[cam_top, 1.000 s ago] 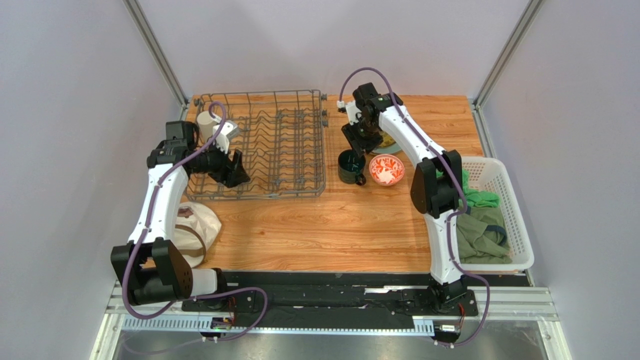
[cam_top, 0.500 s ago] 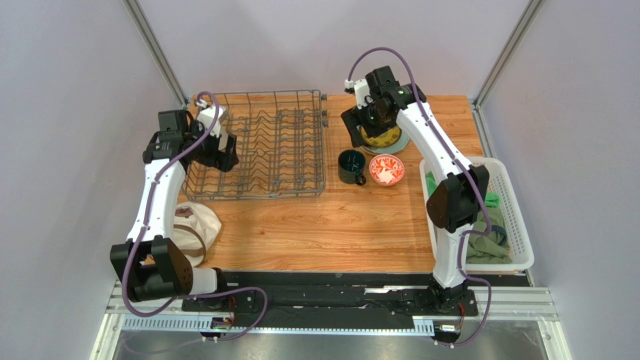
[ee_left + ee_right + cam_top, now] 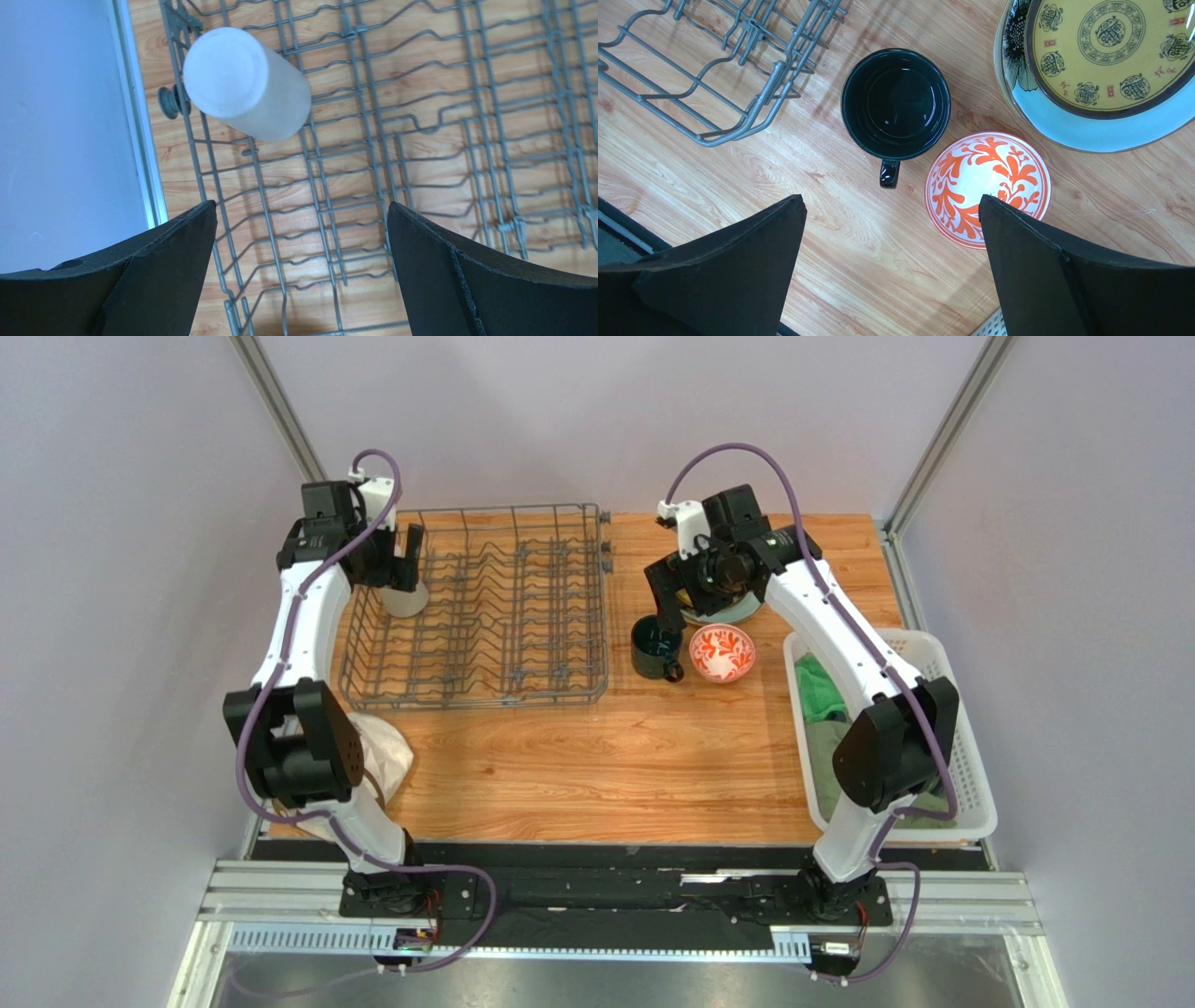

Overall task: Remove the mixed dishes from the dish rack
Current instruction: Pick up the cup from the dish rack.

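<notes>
White slotted plastic basket [image 3: 975, 770] at right edge of frame, w/ green cloths [image 3: 819, 686] inside. Crumpled cream fabric bundle [image 3: 387, 751] at lower left, on light wooden tabletop [image 3: 603, 756].

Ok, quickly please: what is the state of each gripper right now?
Left gripper: open, empty, over the dish rack.
Right gripper: open, empty, near the dark green mug.

Bright, even light falls from overhead, so the dish rack [image 3: 477, 609] lays only a faint, soft grid of shadow on the table [image 3: 589, 756] under its wires. In the rack's corner, the beige handleless cup [image 3: 246, 80] washes out nearly white. Beside the rack, the dark green mug [image 3: 896, 103] holds a dull gleam inside. Wood grain reads sharp in both wrist views; the jaws are flat black, slightly soft.
</notes>
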